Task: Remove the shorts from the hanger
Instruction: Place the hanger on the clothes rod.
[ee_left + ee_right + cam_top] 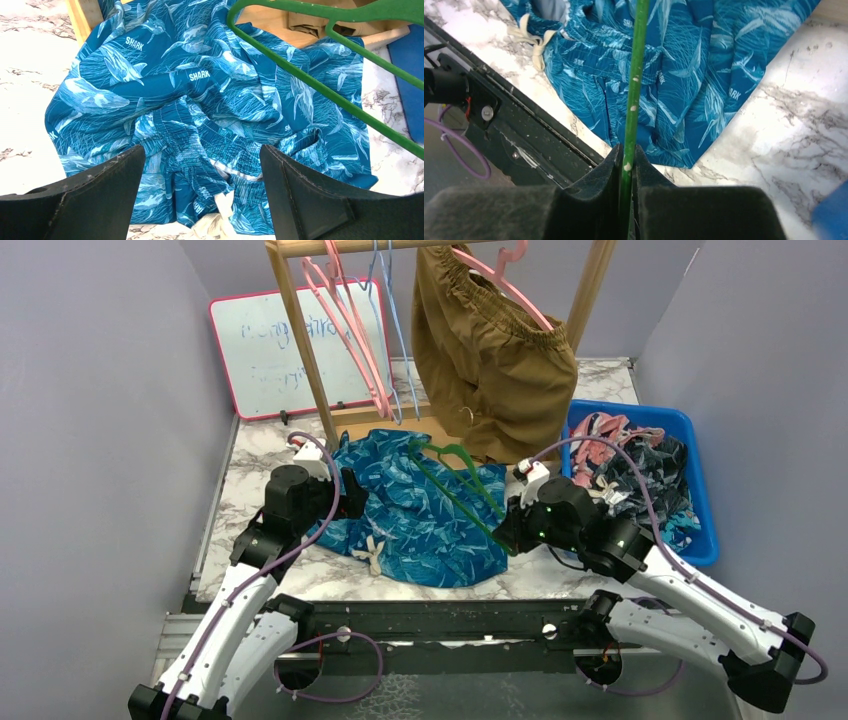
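Marble-patterned tabletop (255,475), grey-walled enclosure.

Item 1: teal-blue shark-print fabric shorts (420,520). They are crumpled at the table's middle between the 2 arms, with the pale drawstring toward the near edge.

Item 2: thin green rod-framed hanger (634,90). It is held up above the shorts. Whether any bar is threaded through the fabric cannot be told.

Right gripper (626,156): the jaws are narrow and pinched on the hanger's rod.

Left gripper (202,155): the jaws are spread wide, nothing is held, and it is poised well above the gathered folds.

Handling note: the cloth is best held down by the left claw while the hanger is drawn away slowly along its own line. That way no hook or corner is likely to be snagged in the soft fabric.
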You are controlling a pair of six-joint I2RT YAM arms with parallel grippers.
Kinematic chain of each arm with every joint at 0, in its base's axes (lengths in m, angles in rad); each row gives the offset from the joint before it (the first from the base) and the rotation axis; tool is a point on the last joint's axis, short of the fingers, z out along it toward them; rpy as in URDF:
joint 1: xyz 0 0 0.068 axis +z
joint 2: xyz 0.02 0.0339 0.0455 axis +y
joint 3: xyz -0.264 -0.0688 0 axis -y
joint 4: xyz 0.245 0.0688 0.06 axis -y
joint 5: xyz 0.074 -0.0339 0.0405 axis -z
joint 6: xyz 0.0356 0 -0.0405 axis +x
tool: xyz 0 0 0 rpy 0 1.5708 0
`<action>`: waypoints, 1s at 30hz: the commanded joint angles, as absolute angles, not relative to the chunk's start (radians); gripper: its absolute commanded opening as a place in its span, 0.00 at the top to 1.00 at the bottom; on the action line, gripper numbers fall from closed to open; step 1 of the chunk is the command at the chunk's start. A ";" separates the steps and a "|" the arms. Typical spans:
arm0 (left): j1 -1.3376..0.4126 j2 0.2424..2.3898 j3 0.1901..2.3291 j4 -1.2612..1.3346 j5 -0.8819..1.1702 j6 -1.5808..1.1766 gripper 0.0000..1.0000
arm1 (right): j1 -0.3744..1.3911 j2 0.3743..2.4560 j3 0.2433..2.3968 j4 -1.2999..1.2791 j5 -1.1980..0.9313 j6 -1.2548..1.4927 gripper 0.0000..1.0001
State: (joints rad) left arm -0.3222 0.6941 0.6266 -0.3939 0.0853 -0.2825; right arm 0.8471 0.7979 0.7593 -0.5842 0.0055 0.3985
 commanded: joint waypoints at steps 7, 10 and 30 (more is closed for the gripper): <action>-0.321 0.686 0.644 -0.381 0.100 -0.268 0.13 | 0.845 0.830 0.789 -0.556 0.035 0.437 0.99; -0.322 0.688 0.646 -0.381 0.101 -0.267 0.13 | 0.845 0.759 0.792 -0.497 0.074 0.438 0.99; -0.321 0.692 0.647 -0.381 0.097 -0.267 0.13 | 0.845 0.652 0.906 -0.349 0.253 0.348 0.99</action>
State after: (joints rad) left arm -0.3218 0.6941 0.6266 -0.3939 0.0853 -0.2810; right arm 0.8448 0.6857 0.8436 -0.4740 0.1978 0.3832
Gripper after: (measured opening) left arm 0.869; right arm 0.036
